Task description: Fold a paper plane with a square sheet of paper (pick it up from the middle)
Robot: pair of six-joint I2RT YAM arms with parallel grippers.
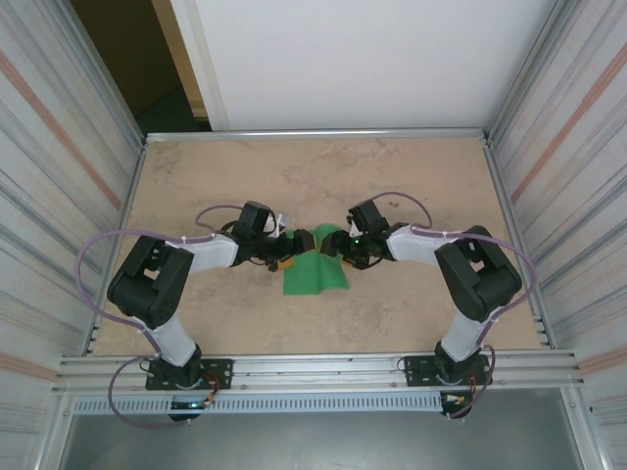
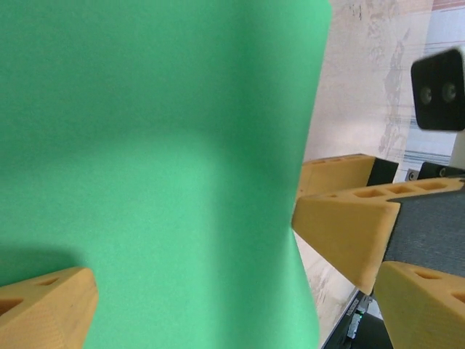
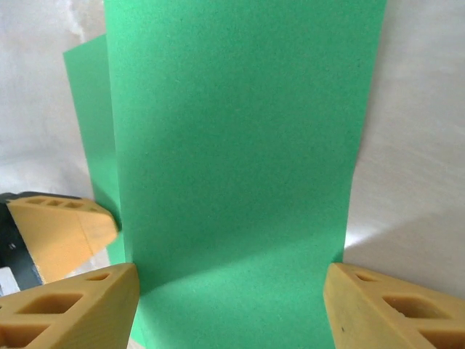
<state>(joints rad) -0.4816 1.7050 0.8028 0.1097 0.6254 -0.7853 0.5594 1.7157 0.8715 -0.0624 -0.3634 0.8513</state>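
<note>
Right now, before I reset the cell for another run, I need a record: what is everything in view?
paper: one, bright green, mid-table, far end between the grippers
table: one, beige marbled, inside the frame
frame: one, silver rails, round the table
side panels: two, grey ribbed, left and right
back wall: one, white, beyond the table
cables: two, lilac, looping off the arms
arms: two, black and white, bases at the near edge
left gripper: one, orange fingers, open, at the paper
right gripper: one, orange fingers, open, astride the paper
</note>
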